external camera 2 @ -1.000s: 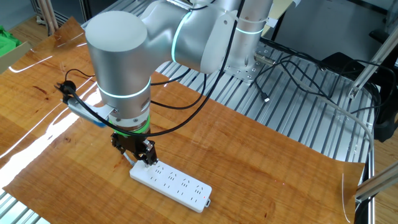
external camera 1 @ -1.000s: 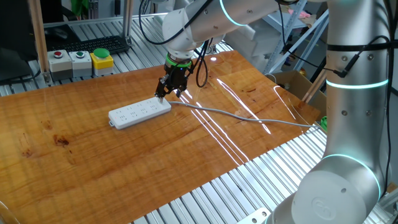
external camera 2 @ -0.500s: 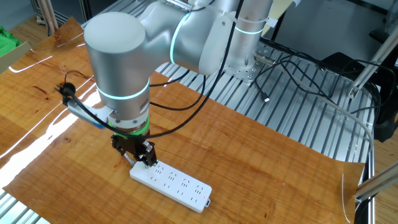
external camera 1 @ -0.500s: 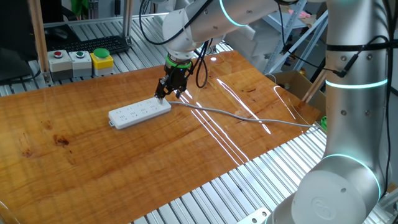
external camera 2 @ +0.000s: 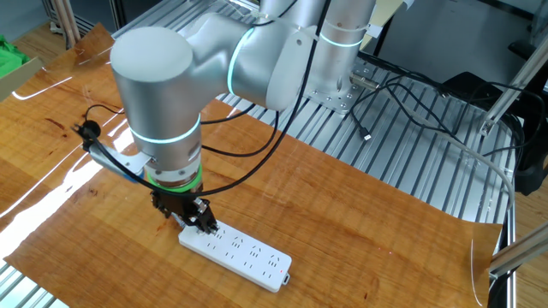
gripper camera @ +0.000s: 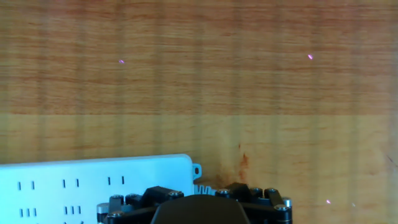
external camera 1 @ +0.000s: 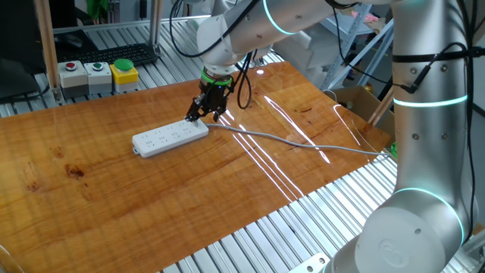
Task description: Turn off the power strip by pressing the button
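Pincer (external camera 1: 203, 115) sits low over power strip (external camera 1: 170, 137) cord end; can't tell its opening. Button hidden — press straight down, w/o shoving strip across desk (external camera 1: 151, 197).

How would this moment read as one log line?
gripper: over cord end of long white plastic power strip | contact: unclear | strip flat on wooden table
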{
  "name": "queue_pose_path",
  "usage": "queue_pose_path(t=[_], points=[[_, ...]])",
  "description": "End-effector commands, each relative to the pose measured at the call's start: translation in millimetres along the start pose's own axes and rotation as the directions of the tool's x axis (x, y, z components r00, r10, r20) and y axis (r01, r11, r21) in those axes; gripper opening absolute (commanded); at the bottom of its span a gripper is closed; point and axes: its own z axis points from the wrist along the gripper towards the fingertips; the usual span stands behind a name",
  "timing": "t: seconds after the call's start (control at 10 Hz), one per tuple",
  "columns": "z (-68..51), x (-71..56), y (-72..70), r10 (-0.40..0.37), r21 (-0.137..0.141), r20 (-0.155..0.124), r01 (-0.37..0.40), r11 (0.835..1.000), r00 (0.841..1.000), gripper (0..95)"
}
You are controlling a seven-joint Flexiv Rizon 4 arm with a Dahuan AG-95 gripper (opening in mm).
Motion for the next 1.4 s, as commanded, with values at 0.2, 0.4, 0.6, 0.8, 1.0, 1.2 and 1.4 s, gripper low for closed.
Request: queue_pose_path(t=[0.2, 0.4, 0.6, 0.8, 1.0, 1.2, 1.4], points=[[-17.0, 6.3, -0.8, 0.009, 0.003, -0.023, -0.009, 1.000, 1.000, 76.0], [-27.5, 3.8, 2.1, 0.017, 0.007, -0.041, -0.016, 1.000, 0.999, 57.0], [-38.7, -0.3, 3.6, -0.008, 0.006, -0.099, 0.009, 1.000, 0.995, 0.0], [-45.6, -2.0, 4.9, -0.005, 0.001, -0.112, 0.005, 1.000, 0.994, 0.0], [-46.9, -1.9, 6.0, -0.012, -0.008, -0.119, 0.011, 1.000, 0.993, 0.0], [-47.6, -1.5, 7.0, -0.019, -0.014, -0.119, 0.018, 1.000, 0.993, 0.0], [-47.6, -1.5, 7.0, -0.020, -0.015, -0.120, 0.019, 1.000, 0.993, 0.0]])
